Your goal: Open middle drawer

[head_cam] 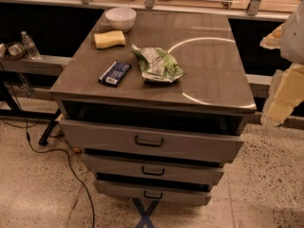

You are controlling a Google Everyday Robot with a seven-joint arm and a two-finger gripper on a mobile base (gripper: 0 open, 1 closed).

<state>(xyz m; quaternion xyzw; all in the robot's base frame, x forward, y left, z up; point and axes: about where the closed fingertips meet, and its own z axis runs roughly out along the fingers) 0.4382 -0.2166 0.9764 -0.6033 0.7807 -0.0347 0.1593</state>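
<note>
Grey metal cabinet (209, 80), centre of frame, smooth reflective top, three drawer fronts stacked below. Middle drawer (190, 174) is the second front down, lower centre of frame: low, wide, matt grey sheet metal, with a small dark loop handle (153, 171) at its centre and a dark gap above its upper edge. Its long axis runs left to right across the frame, dipping slightly toward the right. Top drawer (104, 136) above it is taller-fronted; bottom drawer (180, 196) is narrowest. Gripper (284, 96) sits at the right edge of frame at mid height, pale and blocky, well apart from the cabinet — its fingers are wide apart. The middle drawer's handle lies down and to the left of the gripper, so the approach should be judged leftward and downward, then a pull toward the lower frame. On top: white bowl (120, 18), yellow sponge (109, 39), dark blue packet (115, 73), crumpled green bag (156, 65). Speckled floor, black cable (71, 167) at lower left.
</note>
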